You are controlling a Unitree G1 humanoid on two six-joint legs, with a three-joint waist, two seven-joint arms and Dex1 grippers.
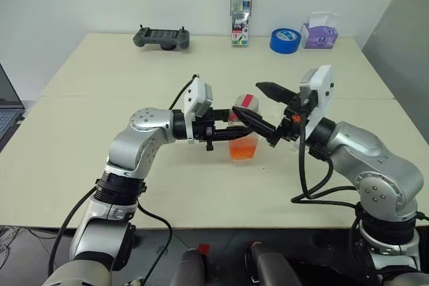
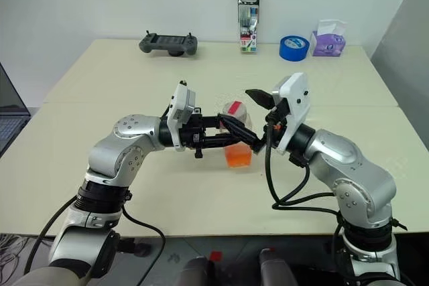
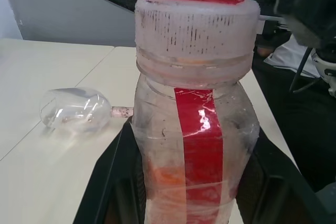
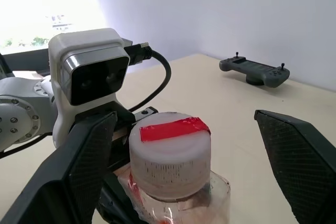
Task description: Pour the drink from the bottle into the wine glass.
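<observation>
I see the bottle upright between my left gripper's black jaws, which are clamped on its sides. Its red-and-white cap is on. Orange drink fills the lower part. The wine glass lies on its side on the table.

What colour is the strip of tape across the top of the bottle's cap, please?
Red, on a white cap; the right wrist view shows it best.
</observation>
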